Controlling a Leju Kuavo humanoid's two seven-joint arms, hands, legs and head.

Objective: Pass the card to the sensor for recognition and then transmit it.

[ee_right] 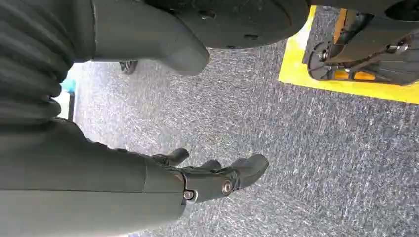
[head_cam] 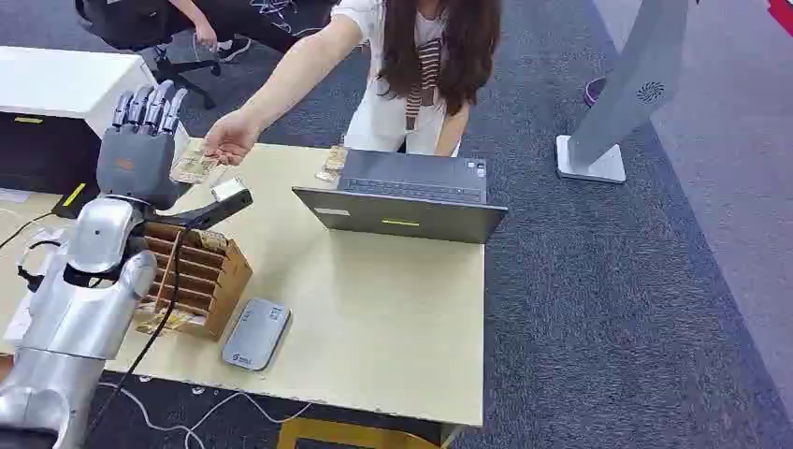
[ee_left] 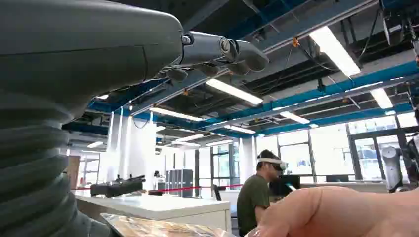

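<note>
At about nine o'clock in the head view, the robot's left hand [head_cam: 140,140] is raised above the table's [head_cam: 393,318] far-left corner, fingers [head_cam: 150,105] pointing up and slightly spread. The card [head_cam: 194,168] lies against the thumb side of this hand, and the person's hand [head_cam: 229,138] pinches the card's other end; whether the robot's own fingers clasp the card cannot be told. In the left wrist view the card [ee_left: 153,228] shows as a thin edge with the person's fingertip [ee_left: 341,212] pressing on it.

Just below the hand, towards seven o'clock, a wooden slotted rack [head_cam: 192,276] sits on the table with more cards in it, and a black scanner head [head_cam: 224,201] with a pale face juts out above it. At six o'clock from the rack's corner lies a grey flat sensor pad [head_cam: 255,334].

Near the centre, at twelve o'clock, an open laptop [head_cam: 407,196] faces the person [head_cam: 421,65], who leans in over the table's far edge.

At two o'clock a grey kiosk stand [head_cam: 622,94] rises from the carpet.

The right hand [ee_right: 207,175] hangs over the carpet, fingers nearly straight and holding nothing.
</note>
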